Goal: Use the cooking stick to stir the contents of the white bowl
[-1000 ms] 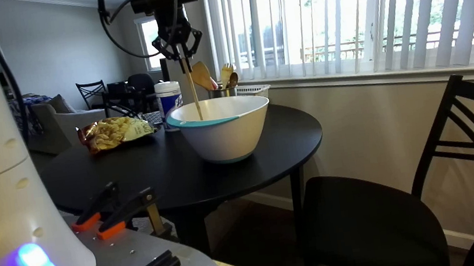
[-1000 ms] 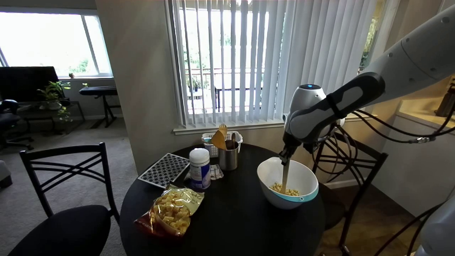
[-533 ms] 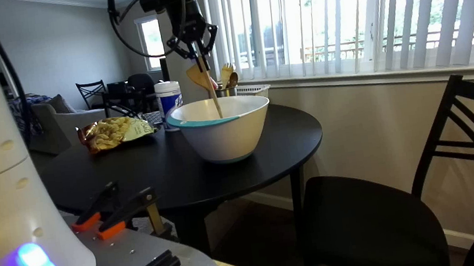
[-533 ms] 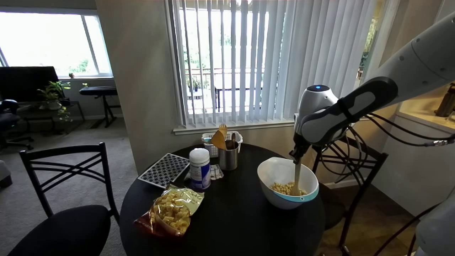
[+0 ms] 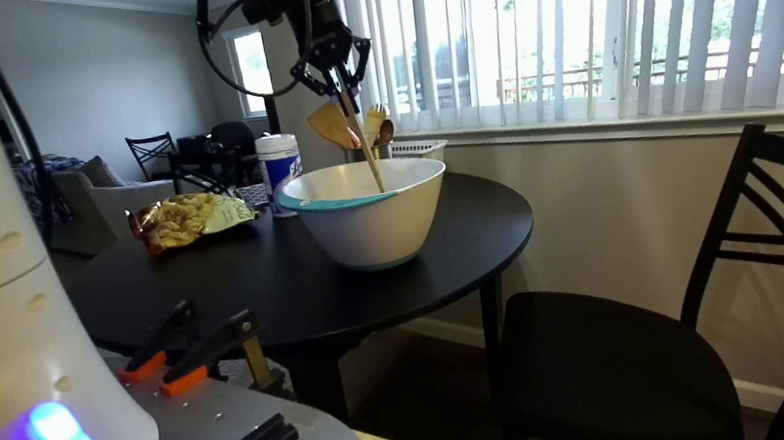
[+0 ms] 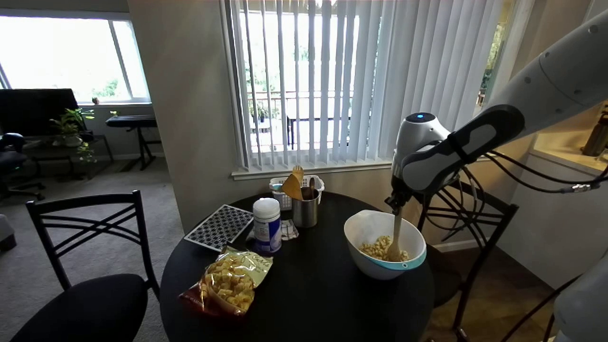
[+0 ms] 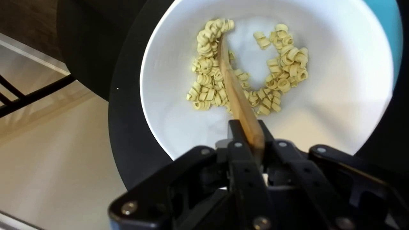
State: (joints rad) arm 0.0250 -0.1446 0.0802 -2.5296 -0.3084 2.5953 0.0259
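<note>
Pasta (image 7: 206,67), curled and pale yellow, lies on the floor of a white mixing bowl (image 5: 371,230), strewn in a rough U whose mouth faces 12 o'clock in the wrist view. A turquoise band (image 7: 390,28) marks the rim at 2 o'clock there. The cooking stick (image 7: 235,92), of light-brown wood, stands in the bowl, its lower end at the 9 o'clock arm of the U. The gripper (image 5: 345,99) grasps the stick's upper part, its fingers (image 7: 237,129) clasping it from either side, above the rim. From them the stick runs between 11 and 12 o'clock in the wrist view; in an exterior view the stick (image 5: 364,143) is tilted, its upper end likewise between 11 and 12.

The bowl rests on a round black table (image 6: 308,294); seen in an exterior view, it sits toward 2 o'clock from the table's middle. From the bowl, an observer standing there finds a metal utensil holder (image 6: 305,213) with wooden utensils (image 6: 292,186) at 10 o'clock, a white-lidded canister (image 6: 267,228) between 9 and 10 o'clock, and a part-clear food bag (image 6: 230,282) of yellow pieces between 8 and 9 o'clock. A white basket (image 6: 285,202) stands just beside the holder, at its 11 o'clock. Vertical blinds (image 6: 427,61) hang beyond the table, toward 12 o'clock.
</note>
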